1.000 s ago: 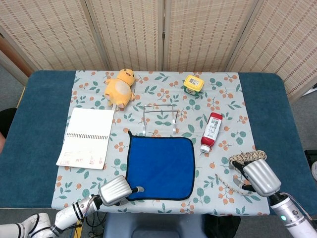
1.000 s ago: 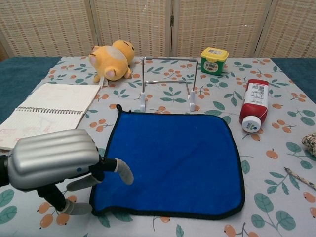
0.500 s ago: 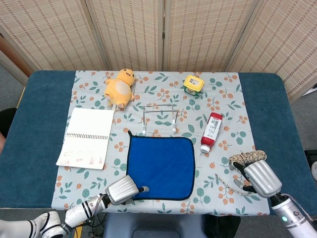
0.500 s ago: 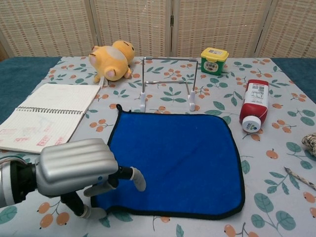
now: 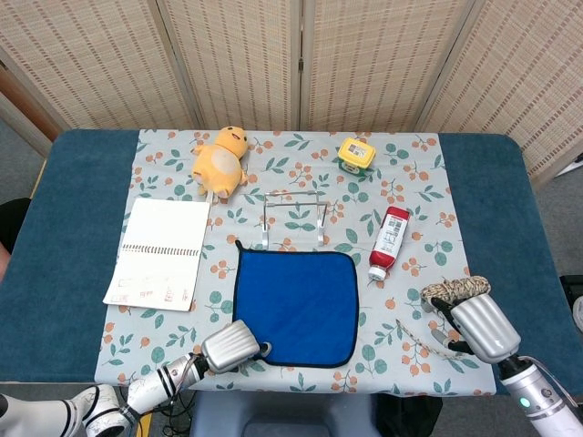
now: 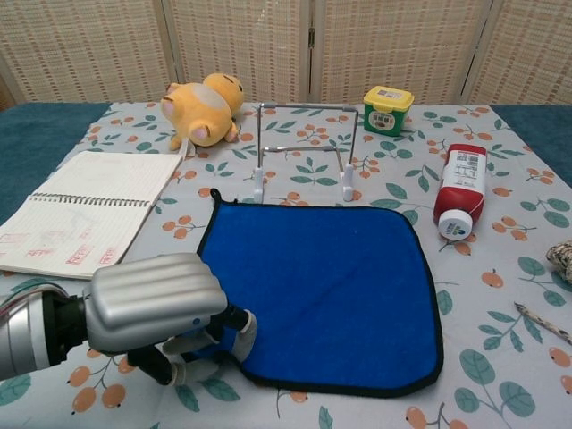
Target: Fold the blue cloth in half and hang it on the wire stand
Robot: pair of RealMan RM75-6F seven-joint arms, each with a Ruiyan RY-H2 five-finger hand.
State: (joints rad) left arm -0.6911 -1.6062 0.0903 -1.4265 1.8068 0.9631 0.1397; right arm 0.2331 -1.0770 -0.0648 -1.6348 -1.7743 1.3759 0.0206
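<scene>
The blue cloth (image 5: 301, 305) (image 6: 331, 286) lies flat on the flowered tablecloth, just in front of the wire stand (image 5: 293, 217) (image 6: 304, 147), which stands upright and bare. My left hand (image 5: 232, 346) (image 6: 156, 304) is at the cloth's near-left corner. Its fingers (image 6: 234, 329) curl around that corner and pinch it, and the edge there is bunched up. My right hand (image 5: 483, 326) hovers at the table's near-right edge, fingers apart and holding nothing, well away from the cloth. The chest view does not show it.
A yellow plush (image 5: 220, 161) (image 6: 203, 98) and an open notebook (image 5: 159, 252) (image 6: 80, 219) lie to the left. A yellow jar (image 5: 356, 154) (image 6: 387, 109) sits at the back. A red bottle (image 5: 390, 240) (image 6: 461, 189) lies right of the cloth. A braided rope (image 5: 454, 289) lies by my right hand.
My left hand has moved right onto the cloth's near-left corner and closed its fingers on it, drawing the corner inward. The right hand has barely shifted.
</scene>
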